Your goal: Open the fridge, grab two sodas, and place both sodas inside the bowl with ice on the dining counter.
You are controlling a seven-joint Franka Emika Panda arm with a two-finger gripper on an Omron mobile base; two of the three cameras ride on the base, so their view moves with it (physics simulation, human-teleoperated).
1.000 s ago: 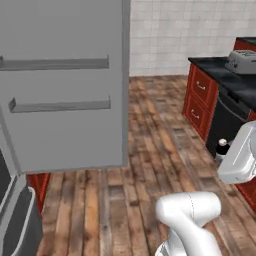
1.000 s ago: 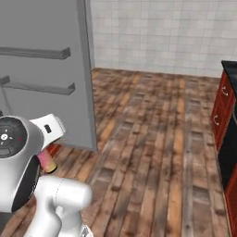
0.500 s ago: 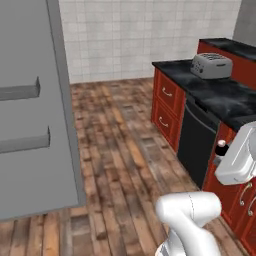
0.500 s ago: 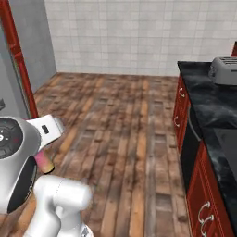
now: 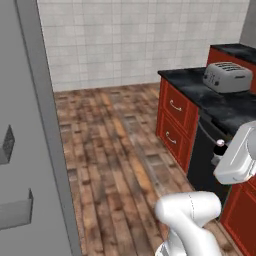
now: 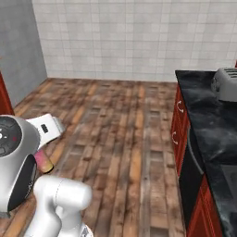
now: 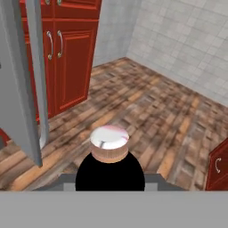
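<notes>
My gripper [image 5: 224, 155] is shut on a soda and holds it off the floor. The soda's white cap [image 5: 219, 144] shows beside the white hand, and its pink-to-orange body [image 6: 44, 161] shows under the hand. In the hand view the soda [image 7: 109, 149] stands upright at the bottom centre, hiding the fingertips. The fridge's grey open door [image 5: 30, 130] with its door shelves fills the left side, and its edge [image 7: 24, 89] also stands at the left of the hand view. The bowl and the dining counter are out of view.
A black-topped counter [image 5: 200, 92] with red drawers runs along the right, and a grey toaster sits on it. A dark appliance front [image 5: 204, 155] sits under the counter. Red cabinets [image 7: 67, 49] stand beyond the fridge door. Wooden floor [image 6: 120, 134] stretches to the tiled wall.
The whole picture has slid left as the base turned right: the fridge door has gone to the left edge and the counter has come closer. The soda stays in the gripper.
</notes>
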